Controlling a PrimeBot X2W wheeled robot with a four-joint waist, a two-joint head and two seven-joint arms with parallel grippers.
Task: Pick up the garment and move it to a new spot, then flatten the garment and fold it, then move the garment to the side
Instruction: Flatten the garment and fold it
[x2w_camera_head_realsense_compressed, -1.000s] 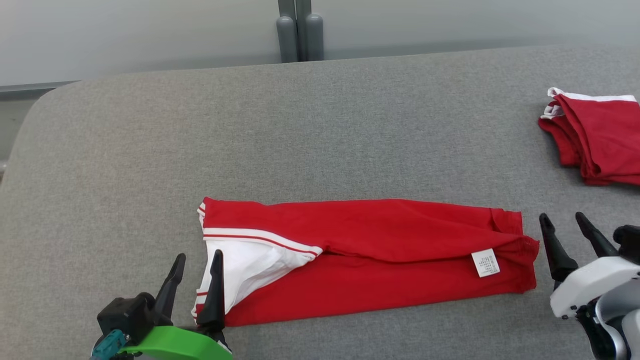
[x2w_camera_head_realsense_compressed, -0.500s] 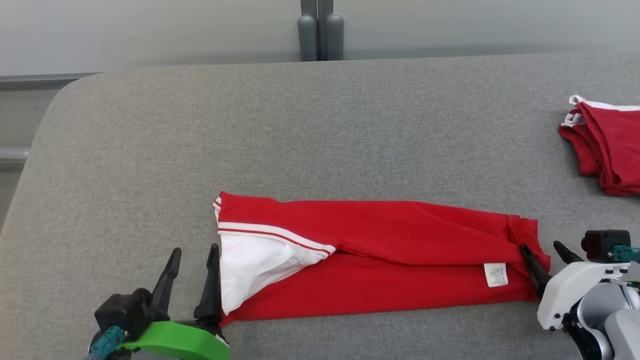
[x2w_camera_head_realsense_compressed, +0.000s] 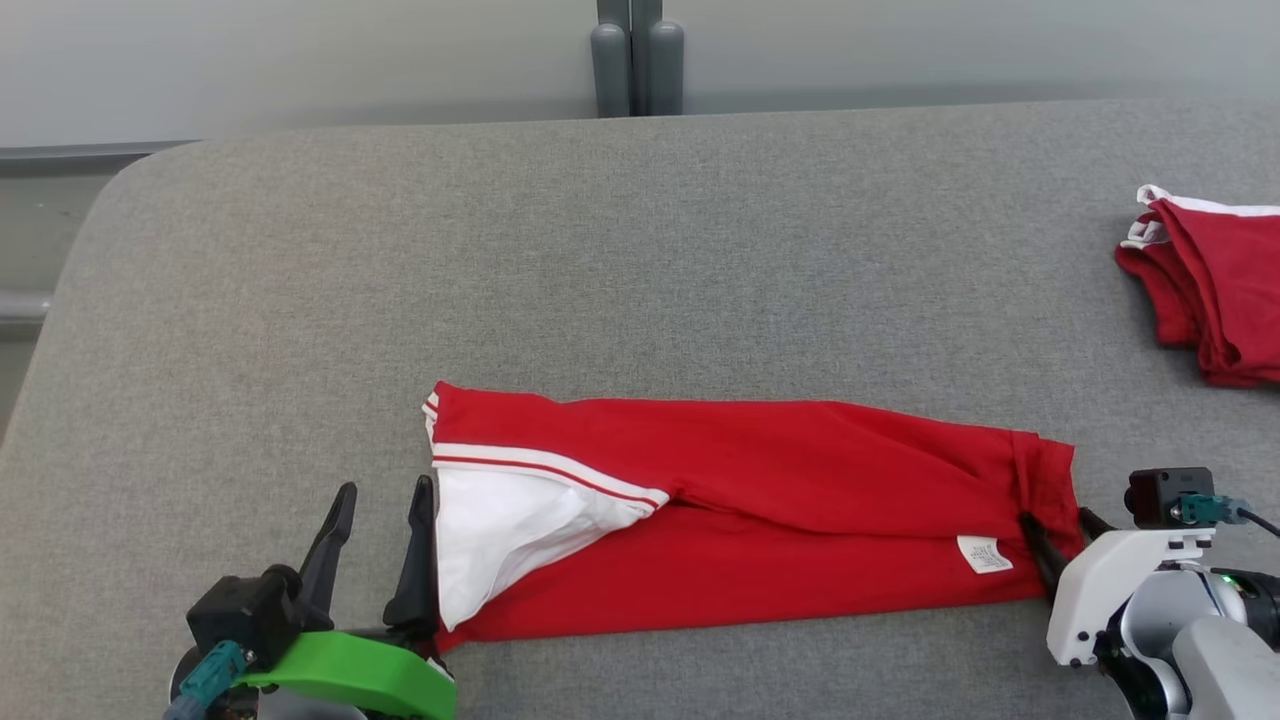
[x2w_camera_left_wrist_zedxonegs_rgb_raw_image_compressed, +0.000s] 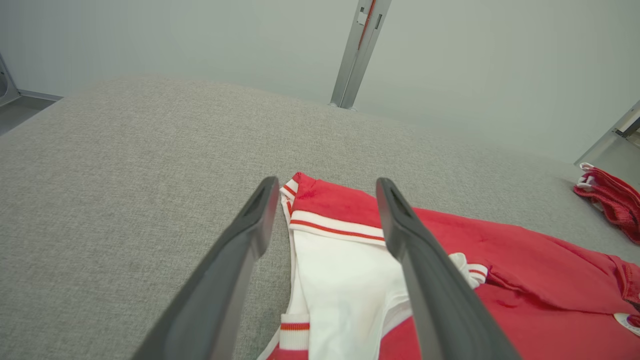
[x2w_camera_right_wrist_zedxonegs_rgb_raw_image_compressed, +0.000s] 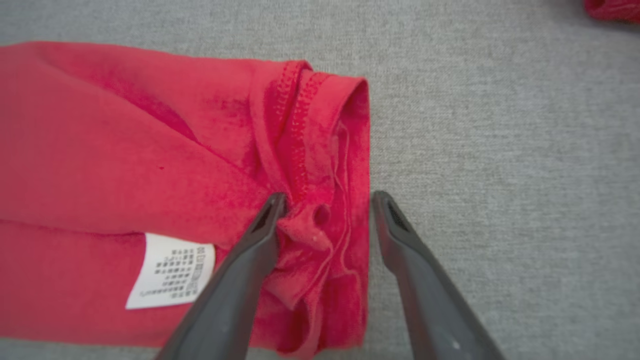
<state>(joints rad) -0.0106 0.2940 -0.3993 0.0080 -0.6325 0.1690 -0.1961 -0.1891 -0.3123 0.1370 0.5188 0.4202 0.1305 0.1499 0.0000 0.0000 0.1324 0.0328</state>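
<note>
**A:** Where is the garment (x2w_camera_head_realsense_compressed: 780, 500)?

**B:** Flat on the grey table (x2w_camera_head_realsense_compressed: 640, 250), folded into a long red strip that runs from side to side. A white panel (x2w_camera_head_realsense_compressed: 500, 530) with red stripes shows at its left end. A small white label (x2w_camera_head_realsense_compressed: 984, 554) sits near its right end.

**A:** And the right hand (x2w_camera_head_realsense_compressed: 1055, 518)?

**B:** At the garment's right end, past the label. Its 2 fingers (x2w_camera_right_wrist_zedxonegs_rgb_raw_image_compressed: 235, 285) stand apart, astride the bunched hem (x2w_camera_right_wrist_zedxonegs_rgb_raw_image_compressed: 320, 130). 1 finger presses into the red cloth just beside the label, and the other is down at the garment's very edge. The cloth lies between them but isn't pinched, so the hand is unclenched. I can't quite tell whether that outer finger touches the cloth or just the table next to it.

**A:** The left hand (x2w_camera_head_realsense_compressed: 385, 487)?

**B:** At the garment's left end, fingers spread wide and holding nothing. In the left wrist view, 1 finger lies over the white panel and the other over bare table just left of the garment.

**A:** Anything else around?

**B:** A second pile (x2w_camera_head_realsense_compressed: 1215, 290) of red and white cloth lies well apart from the garment, beyond its right end and farther back. A grey post (x2w_camera_head_realsense_compressed: 636, 60) stands behind the table's far edge, about opposite the garment's middle.
</note>
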